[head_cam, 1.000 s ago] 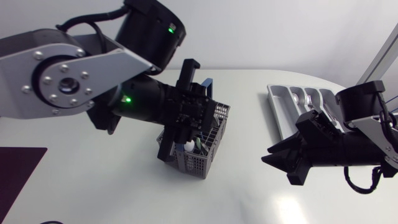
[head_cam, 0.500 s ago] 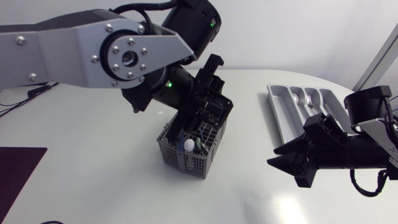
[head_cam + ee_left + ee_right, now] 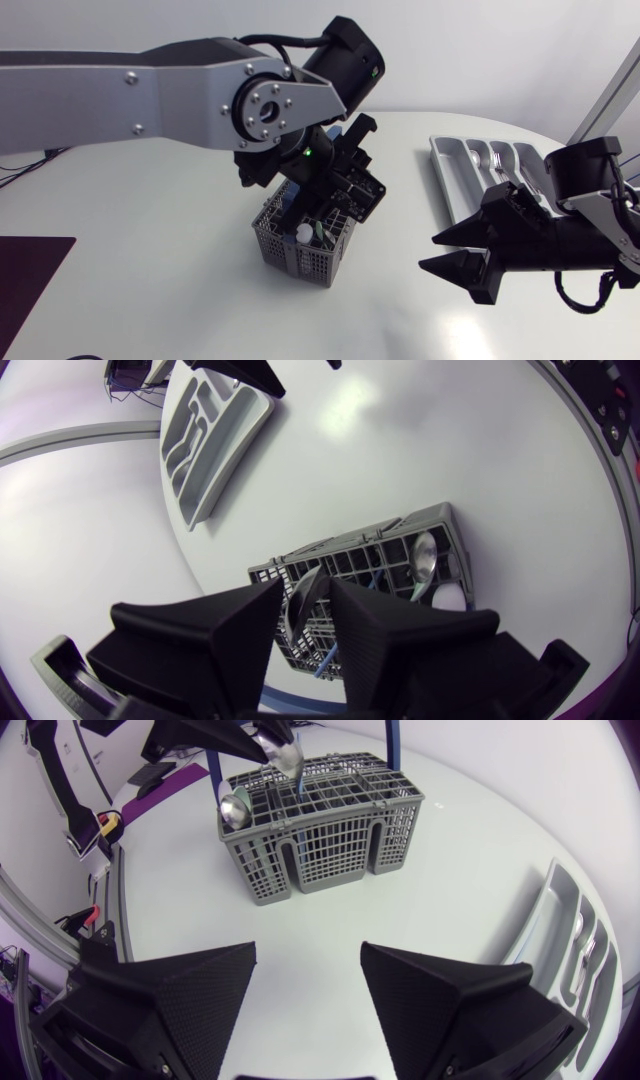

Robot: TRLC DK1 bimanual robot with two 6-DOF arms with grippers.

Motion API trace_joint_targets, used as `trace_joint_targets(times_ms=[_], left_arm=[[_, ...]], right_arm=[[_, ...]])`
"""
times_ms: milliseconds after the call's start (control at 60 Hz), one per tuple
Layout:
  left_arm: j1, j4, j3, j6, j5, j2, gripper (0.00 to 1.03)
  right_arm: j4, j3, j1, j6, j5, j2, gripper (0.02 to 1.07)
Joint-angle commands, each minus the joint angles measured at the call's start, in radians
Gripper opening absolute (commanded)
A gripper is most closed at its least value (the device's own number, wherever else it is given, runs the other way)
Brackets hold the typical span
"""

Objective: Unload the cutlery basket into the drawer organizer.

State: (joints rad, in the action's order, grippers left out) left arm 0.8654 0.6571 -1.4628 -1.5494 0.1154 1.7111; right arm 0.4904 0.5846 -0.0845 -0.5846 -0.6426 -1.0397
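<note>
Spoon [image 3: 300, 605] between my left gripper's open fingers; may snag basket [image 3: 298, 258]. Right gripper [image 3: 430, 252], 3 o'clock of it, released.

White table [image 3: 150, 250], dark purple mat [image 3: 25, 285]

Left gripper [image 3: 305, 588] farther right over the basket [image 3: 300, 258], spoon [image 3: 301, 603] up between fingers [image 3: 215, 635]

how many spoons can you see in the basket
2: one spoon between the left gripper's open fingers, a second spoon at one end of the basket. Others may be hidden.
</note>
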Motion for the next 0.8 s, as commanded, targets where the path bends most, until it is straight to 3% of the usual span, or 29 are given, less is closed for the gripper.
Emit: trace_joint_targets(times_ms=[0,117,783], left_arm=[[0.006,0.007,-0.031,-0.040,0.013,0.031,0.22],[0.006,0.003,-0.041,-0.041,0.033,0.048,0.08],[0.030,0.076,-0.120,0.068,0.072,-0.008,0.04]], right_arm=[[-0.012,-0.034,-0.015,0.002,-0.008,0.006,0.84],[-0.021,-0.043,-0.018,-0.001,-0.008,0.001,0.84],[-0.010,-0.034,-0.095,0.058,0.015,0.055,0.86]])
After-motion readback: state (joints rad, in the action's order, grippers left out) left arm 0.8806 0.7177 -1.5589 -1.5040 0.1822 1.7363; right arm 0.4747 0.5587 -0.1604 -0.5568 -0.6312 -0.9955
